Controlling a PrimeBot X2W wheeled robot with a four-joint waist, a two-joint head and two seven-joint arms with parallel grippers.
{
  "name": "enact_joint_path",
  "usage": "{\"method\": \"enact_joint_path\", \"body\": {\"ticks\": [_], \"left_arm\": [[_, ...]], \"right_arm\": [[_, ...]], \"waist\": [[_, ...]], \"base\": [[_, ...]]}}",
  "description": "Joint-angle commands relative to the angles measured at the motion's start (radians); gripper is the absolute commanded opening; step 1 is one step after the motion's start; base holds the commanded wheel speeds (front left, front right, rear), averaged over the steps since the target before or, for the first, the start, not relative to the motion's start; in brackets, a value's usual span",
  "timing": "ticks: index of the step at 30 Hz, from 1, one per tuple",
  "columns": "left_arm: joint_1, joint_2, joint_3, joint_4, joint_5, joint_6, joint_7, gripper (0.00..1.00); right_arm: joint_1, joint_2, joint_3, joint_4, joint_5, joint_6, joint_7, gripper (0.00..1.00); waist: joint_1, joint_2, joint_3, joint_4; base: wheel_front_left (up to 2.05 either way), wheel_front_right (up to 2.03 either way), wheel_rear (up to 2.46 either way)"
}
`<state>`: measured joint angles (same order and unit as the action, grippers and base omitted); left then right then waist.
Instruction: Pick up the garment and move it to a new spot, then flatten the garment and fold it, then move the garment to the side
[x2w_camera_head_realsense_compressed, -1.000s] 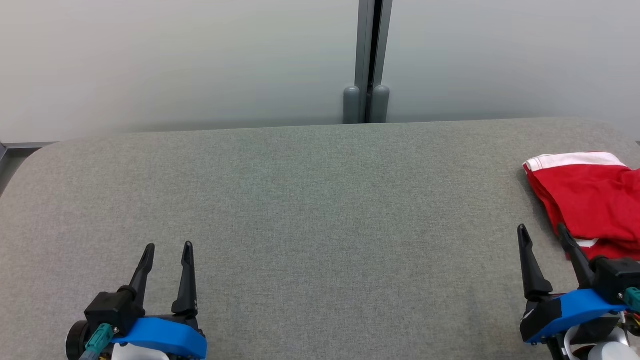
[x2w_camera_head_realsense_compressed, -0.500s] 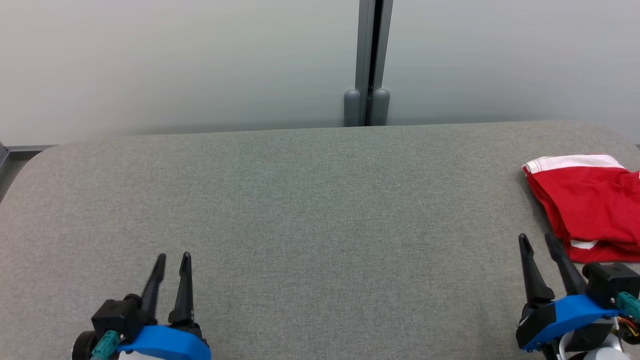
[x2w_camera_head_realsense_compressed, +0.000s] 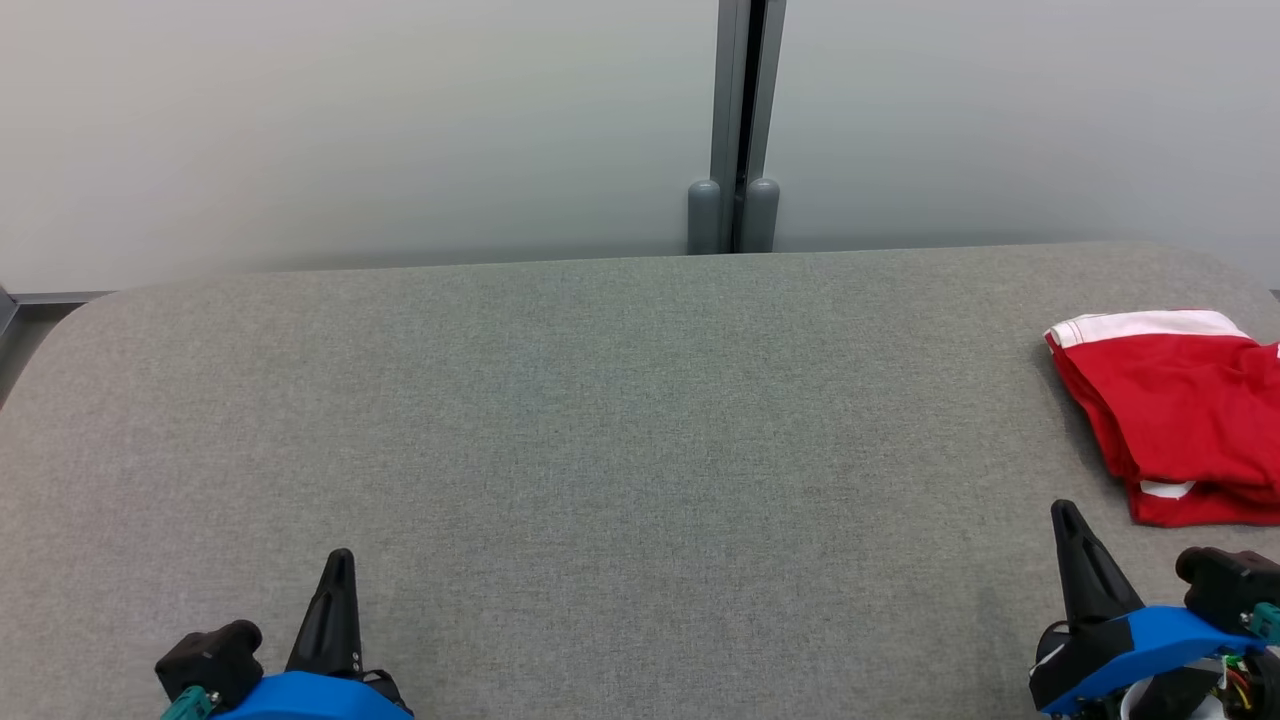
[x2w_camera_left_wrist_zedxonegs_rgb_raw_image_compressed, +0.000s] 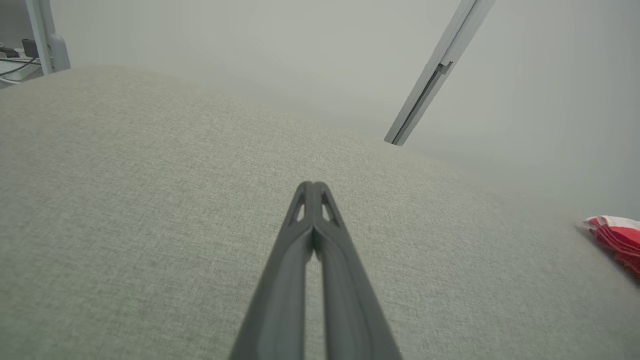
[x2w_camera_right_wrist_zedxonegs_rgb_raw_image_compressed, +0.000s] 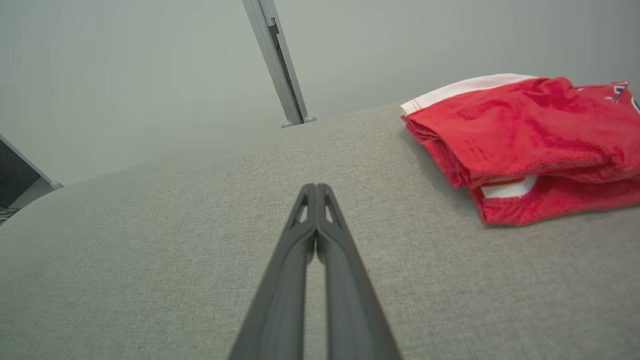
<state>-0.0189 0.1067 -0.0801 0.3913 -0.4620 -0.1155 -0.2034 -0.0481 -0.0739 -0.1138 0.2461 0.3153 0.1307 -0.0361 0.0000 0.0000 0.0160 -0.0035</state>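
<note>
Grey table (x2w_camera_head_realsense_compressed: 600, 400): garment (x2w_camera_head_realsense_compressed: 1180, 410) near right pincer (x2w_camera_head_realsense_compressed: 1065, 512)

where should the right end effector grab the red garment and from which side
Probably the near corner of the red garment, where the folded layers stack into one thick edge facing the right end effector. Come in low from that side, across the bare grey surface, so one finger can slide under the stack. The end effector is shut and would need to open first.
</note>
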Motion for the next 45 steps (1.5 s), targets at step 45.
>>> {"method": "enact_joint_path", "body": {"ticks": [45], "left_arm": [[-0.065,-0.029,0.108,-0.09,-0.62,-0.011,0.17,0.0]], "right_arm": [[-0.044,0.011,0.0,-0.012,0.702,0.0,0.079,0.0]], "waist": [[0.0,0.0,-0.005,0.001]], "base": [[0.0,0.0,0.0]]}}
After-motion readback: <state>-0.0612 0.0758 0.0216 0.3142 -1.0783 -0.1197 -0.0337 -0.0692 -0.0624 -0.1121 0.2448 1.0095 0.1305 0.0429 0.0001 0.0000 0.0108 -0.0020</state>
